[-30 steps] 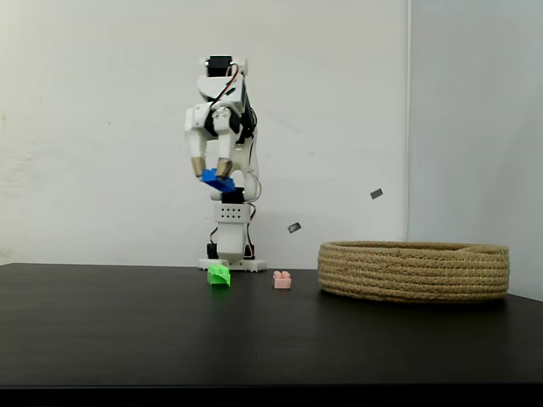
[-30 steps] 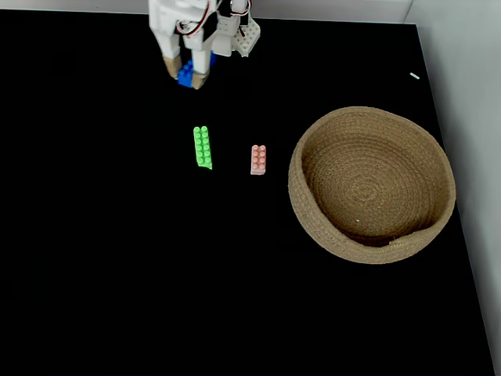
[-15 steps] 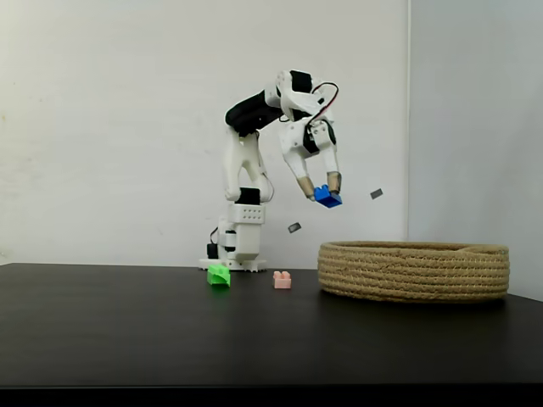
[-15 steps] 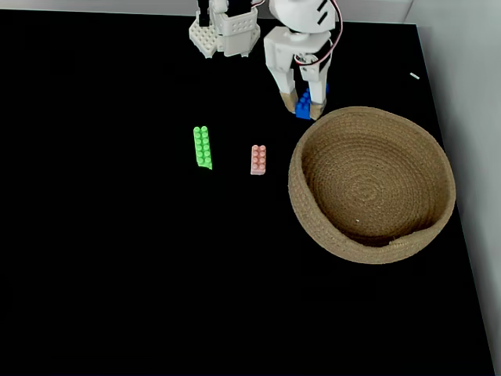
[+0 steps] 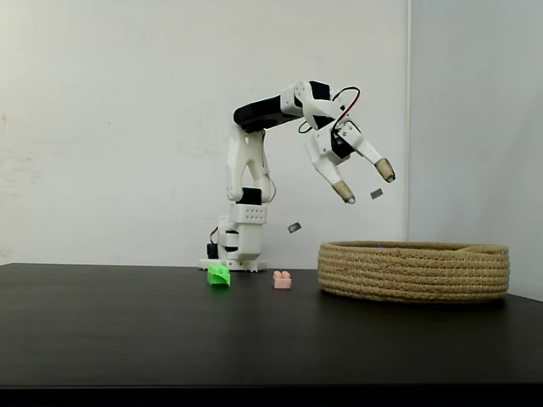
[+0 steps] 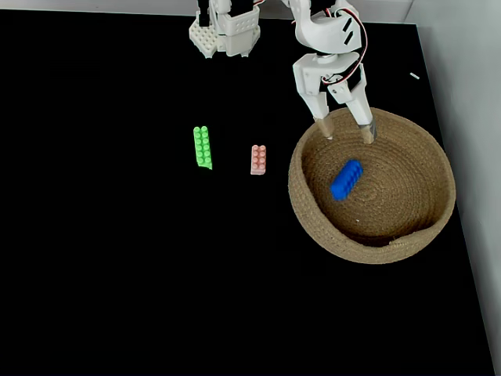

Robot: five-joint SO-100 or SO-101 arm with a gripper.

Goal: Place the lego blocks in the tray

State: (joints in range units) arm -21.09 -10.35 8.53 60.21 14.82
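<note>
While the side-on fixed view shows the pincer point(image 5: 366, 181) spread open and empty above the tray point(image 5: 414, 271), its rope wall hides what lies inside. From above, a fixed view shows the blue brick point(image 6: 346, 179) lying on the tray's floor, just below the pincer's fingertips point(image 6: 365, 135). Both fixed views show the green brick point(image 6: 203, 146) and pink brick point(image 6: 258, 159) on the black worktop point(image 6: 117, 258), left of the tray.

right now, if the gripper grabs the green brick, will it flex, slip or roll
The green brick looks like hard moulded plastic, so it probably stays stiff. It is long and narrow with a studded top, so pinching across its narrow sides likely holds, though smooth walls might slip. It lies flat on the table, so it should slide rather than roll.
</note>
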